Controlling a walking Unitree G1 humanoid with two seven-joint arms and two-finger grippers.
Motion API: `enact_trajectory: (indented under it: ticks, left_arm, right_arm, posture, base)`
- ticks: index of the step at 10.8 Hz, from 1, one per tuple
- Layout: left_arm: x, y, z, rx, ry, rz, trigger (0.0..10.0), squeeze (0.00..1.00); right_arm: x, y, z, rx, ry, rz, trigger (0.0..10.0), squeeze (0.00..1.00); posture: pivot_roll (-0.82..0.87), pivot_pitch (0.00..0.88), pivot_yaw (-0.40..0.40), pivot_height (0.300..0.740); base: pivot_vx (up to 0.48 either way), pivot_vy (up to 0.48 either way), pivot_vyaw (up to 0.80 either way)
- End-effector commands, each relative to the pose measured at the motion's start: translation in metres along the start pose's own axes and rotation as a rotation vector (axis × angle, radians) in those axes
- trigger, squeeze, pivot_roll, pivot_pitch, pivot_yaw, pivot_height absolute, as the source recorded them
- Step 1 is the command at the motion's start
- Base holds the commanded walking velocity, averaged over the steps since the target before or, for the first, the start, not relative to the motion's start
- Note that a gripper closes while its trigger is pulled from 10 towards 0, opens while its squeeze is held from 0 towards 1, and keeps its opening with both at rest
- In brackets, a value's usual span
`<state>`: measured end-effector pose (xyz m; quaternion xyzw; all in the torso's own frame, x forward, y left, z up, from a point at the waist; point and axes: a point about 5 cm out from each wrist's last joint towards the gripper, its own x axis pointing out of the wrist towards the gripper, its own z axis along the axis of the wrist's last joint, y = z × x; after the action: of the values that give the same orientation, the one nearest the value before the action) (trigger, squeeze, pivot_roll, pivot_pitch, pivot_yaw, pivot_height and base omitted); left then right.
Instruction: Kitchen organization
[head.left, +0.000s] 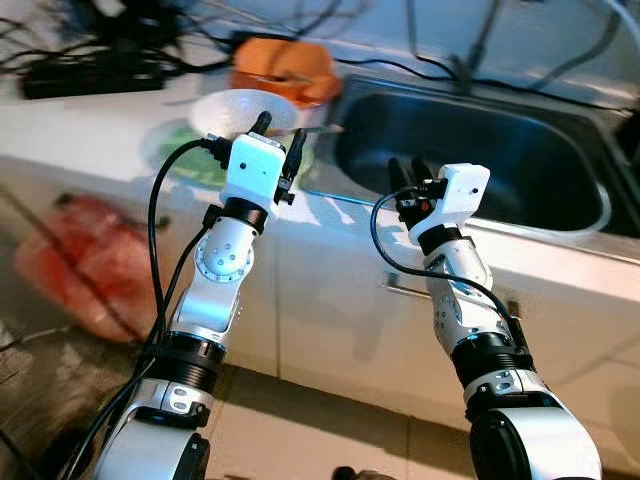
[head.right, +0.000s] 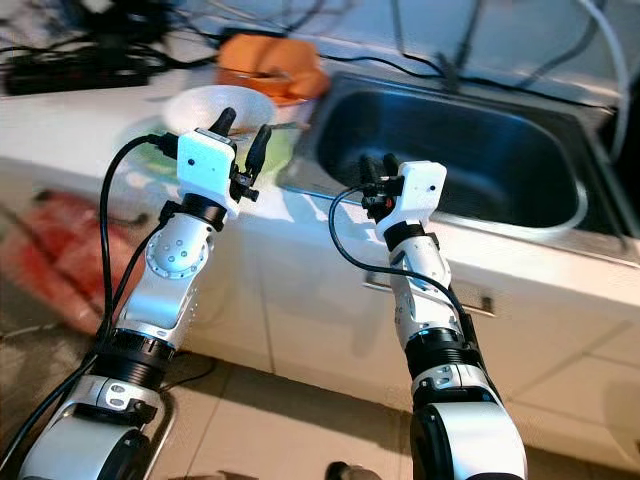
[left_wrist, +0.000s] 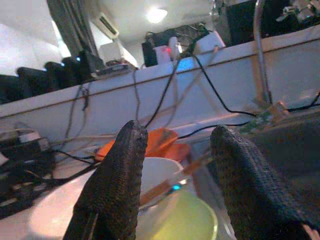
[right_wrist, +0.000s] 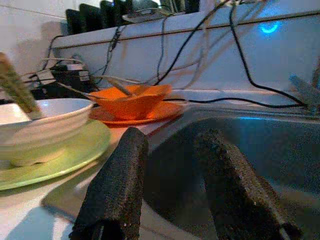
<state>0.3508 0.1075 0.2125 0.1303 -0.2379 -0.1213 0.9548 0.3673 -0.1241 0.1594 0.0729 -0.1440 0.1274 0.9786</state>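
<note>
A white bowl (head.left: 235, 108) stands on a green plate (head.left: 172, 158) on the counter, left of the steel sink (head.left: 480, 150). A wooden utensil (right_wrist: 15, 86) leans in the bowl. Behind them an orange bowl (head.left: 285, 62) rests on an orange plate (right_wrist: 150, 112). My left gripper (head.left: 280, 132) hovers just in front of the white bowl, open, with nothing between its fingers. My right gripper (head.left: 408, 170) is raised at the sink's near rim, its fingers pointing into the basin. It is open and holds nothing.
Black cables and a power strip (head.left: 90, 75) run along the back of the counter. A red plastic bag (head.left: 85, 265) lies on the floor at the left. White cabinet doors with a metal handle (head.left: 405, 290) stand below the counter, over a tiled floor.
</note>
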Motion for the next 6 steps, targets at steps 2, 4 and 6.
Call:
enact_trajectory:
  ticks: [2,4,6]
  left_arm:
    - [-0.0013,-0.0041,0.0015,0.025,0.003,-0.036,10.0,0.0]
    - [-0.0015,-0.0048,-0.0005,0.056,0.017,-0.047,10.0,0.0]
    - [-0.0014,-0.0048,-0.0005,0.057,0.02,-0.043,10.0,0.0]
  right_arm:
    - [-0.0006,-0.0027,0.0006,0.001,-0.007,-0.008,10.0,0.0]
    - [-0.0003,-0.0026,-0.0009,0.011,0.006,-0.01,10.0,0.0]
    - [-0.0001,-0.0023,-0.0006,0.008,0.003,-0.007,10.0,0.0]
  posture:
    - [0.05,0.031,-0.044,0.74]
    - [0.05,0.03,-0.045,0.74]
    - [0.05,0.03,-0.046,0.74]
  base:
    - [0.0,0.0,0.0]
    - [0.0,0.0,0.0]
    - [0.278,0.0,-0.4]
